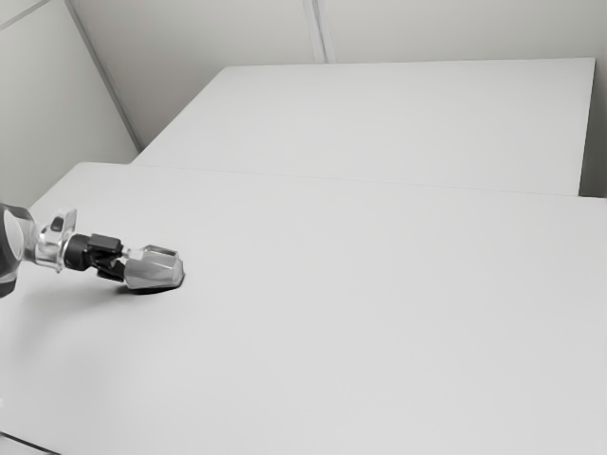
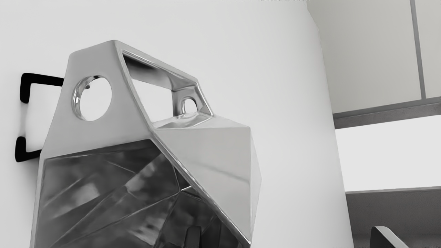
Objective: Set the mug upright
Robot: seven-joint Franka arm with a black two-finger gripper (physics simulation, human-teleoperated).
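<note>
The gripper [image 1: 116,258] is at the exterior view's left, close against the silvery, faceted mug [image 1: 155,270]. That mug lies on its side on the white table, its mouth toward the hand and a dark shadow beneath it. In the wrist view the mug [image 2: 220,151] shows its dark hollow inside and an angular handle [image 2: 93,131] with round holes. The gripper [image 2: 287,237] is open there: one finger [image 2: 193,237] overlaps the mug's mouth, the other [image 2: 384,237] stands off beyond its outer wall. Whether the nearer finger touches the mug cannot be told.
A black bracket-like outline [image 2: 22,151] shows on the white surface beside the handle. The white tabletop [image 1: 379,313] stretches toward the exterior view's right, with another white surface [image 1: 398,123] behind it. Pale wall panels [image 1: 190,57] stand at the back.
</note>
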